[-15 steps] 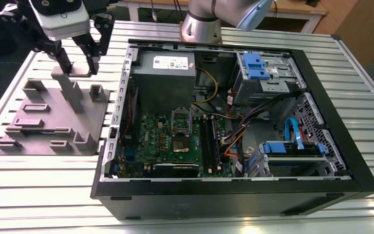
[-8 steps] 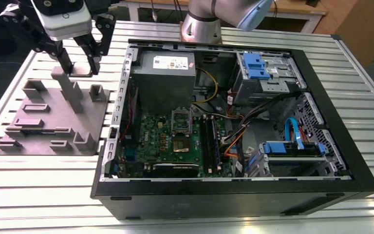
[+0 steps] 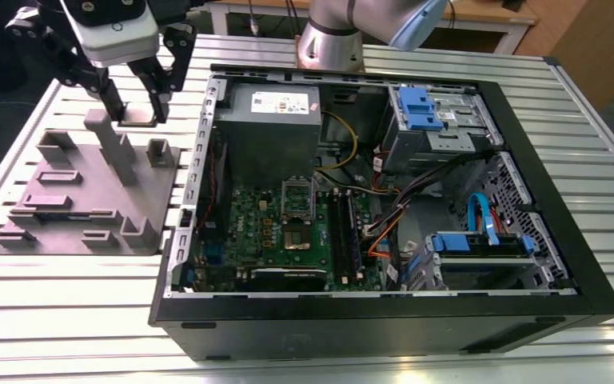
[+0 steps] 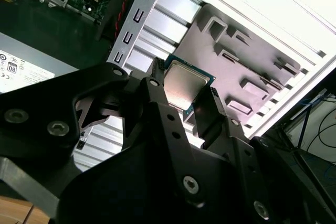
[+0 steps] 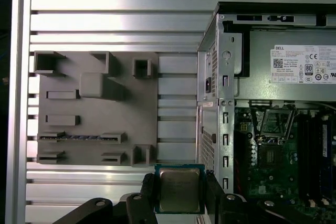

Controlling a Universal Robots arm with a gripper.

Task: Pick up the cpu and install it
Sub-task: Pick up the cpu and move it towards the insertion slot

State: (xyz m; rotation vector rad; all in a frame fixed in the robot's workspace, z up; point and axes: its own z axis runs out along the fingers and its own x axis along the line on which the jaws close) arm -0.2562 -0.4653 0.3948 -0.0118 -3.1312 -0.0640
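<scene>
Gripper (image 3: 137,108) clamped on cpu (image 4: 184,85) by two opposite edges, above the table (image 3: 73,320) near the grey fixture's (image 5: 94,114) corner (outside the case (image 3: 392,320)). Best carried level with a light grip, no tilt.

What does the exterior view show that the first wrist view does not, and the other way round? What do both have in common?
The exterior view adds the whole open computer case, its blue drive brackets and the arm's base. The first wrist view adds the cpu, metal top facing the camera, clamped between the fingers. Both share the gripper, the grey fixture block, the power supply, the motherboard and the slatted table.
</scene>
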